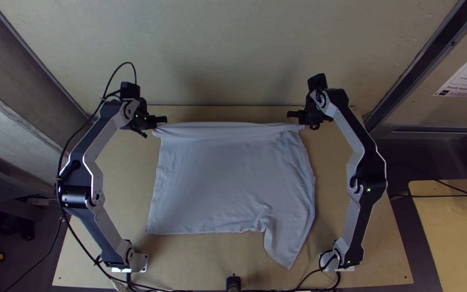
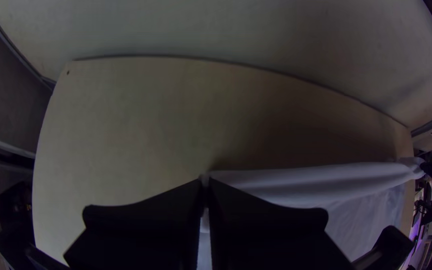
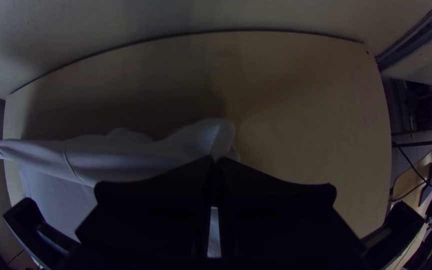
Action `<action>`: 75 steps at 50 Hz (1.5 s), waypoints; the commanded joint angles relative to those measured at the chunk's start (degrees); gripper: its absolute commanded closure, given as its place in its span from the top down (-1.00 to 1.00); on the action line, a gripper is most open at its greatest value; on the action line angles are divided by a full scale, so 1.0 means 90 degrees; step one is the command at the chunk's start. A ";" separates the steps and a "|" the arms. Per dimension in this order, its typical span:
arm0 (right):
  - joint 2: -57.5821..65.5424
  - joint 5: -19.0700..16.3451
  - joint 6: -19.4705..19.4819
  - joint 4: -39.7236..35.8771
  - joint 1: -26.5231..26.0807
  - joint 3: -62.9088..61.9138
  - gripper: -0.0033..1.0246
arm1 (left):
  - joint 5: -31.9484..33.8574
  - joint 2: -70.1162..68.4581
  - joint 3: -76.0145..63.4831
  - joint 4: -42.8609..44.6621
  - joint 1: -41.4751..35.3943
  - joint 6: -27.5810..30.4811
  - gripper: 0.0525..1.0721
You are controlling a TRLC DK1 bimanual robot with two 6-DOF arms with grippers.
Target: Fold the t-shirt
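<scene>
The left hand (image 1: 154,126), black with two wide flat fingers, is closed on the far left corner of the plain white cloth t-shirt (image 1: 222,173), near the far edge of the light wooden tabletop (image 1: 371,243). The t-shirt lies spread across the middle of the tabletop, its far side drawn into a smooth band between the two hands. Its near left corner points towards the tabletop's near left corner; farther right, the near side has a small bunch of creases, then a pointed flap reaching towards the near edge. The right hand (image 1: 302,122), also black, is closed on the t-shirt's far right corner.
</scene>
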 commanded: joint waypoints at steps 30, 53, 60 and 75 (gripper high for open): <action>-0.1930 0.0291 -0.0189 0.1150 0.0071 -0.3981 -0.95 | -0.0175 -0.1240 -0.2893 0.1178 -0.0019 -0.0279 -0.95; -0.1901 0.0300 -0.0257 0.0506 -0.0222 -0.4333 0.83 | -0.0048 -0.1523 -0.3137 0.1120 -0.0068 -0.0250 0.91; -0.2613 0.0378 -0.0365 0.0486 -0.0290 -0.4538 0.92 | 0.0186 -0.2031 -0.2971 0.1032 -0.0068 -0.0172 0.91; -0.4586 0.0418 -0.0277 0.0408 -0.0124 -0.5300 0.92 | 0.0382 -0.2841 -0.2824 0.0006 -0.0234 0.0004 0.91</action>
